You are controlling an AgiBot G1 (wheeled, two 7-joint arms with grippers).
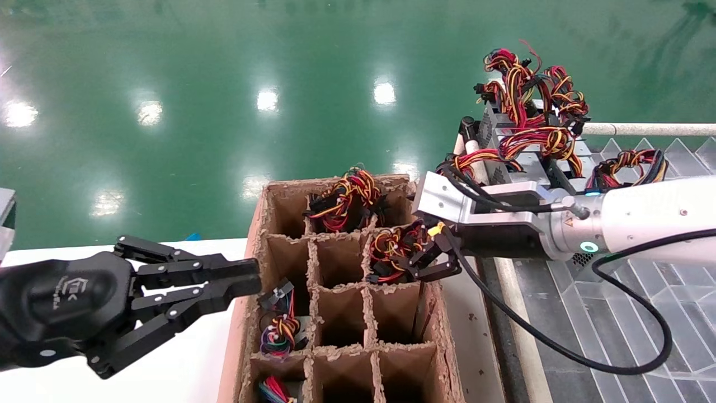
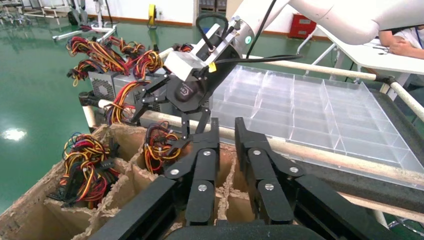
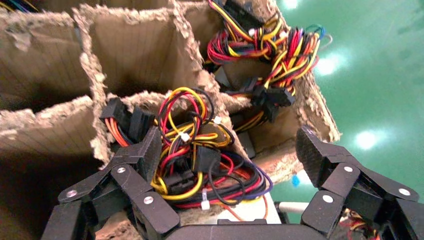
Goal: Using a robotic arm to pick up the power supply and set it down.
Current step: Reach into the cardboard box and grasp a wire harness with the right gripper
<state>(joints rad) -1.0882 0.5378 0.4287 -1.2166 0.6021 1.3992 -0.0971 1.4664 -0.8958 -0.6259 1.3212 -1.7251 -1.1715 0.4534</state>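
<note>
The power supply (image 1: 394, 249) sits in a right-hand cell of the divided cardboard box (image 1: 258, 235). Only its looped bundle of yellow, red, black and purple wires (image 3: 200, 165) shows above the cell; the grey body is hidden below. My right gripper (image 1: 425, 260) hangs just over that cell, open wide, with its fingers (image 3: 150, 150) on either side of the wire bundle and apart from it. The left wrist view shows the same right gripper (image 2: 155, 132) over the bundle (image 2: 157, 145). My left gripper (image 1: 246, 285) is parked at the box's left side, slightly open and holding nothing.
Another wired unit (image 1: 344, 198) fills a back cell, and a coloured wire bundle (image 1: 279, 327) sits in a left cell. Several grey supplies with red-yellow wires (image 1: 526, 129) are stacked at the back right. A clear divided tray (image 1: 643, 313) lies under the right arm.
</note>
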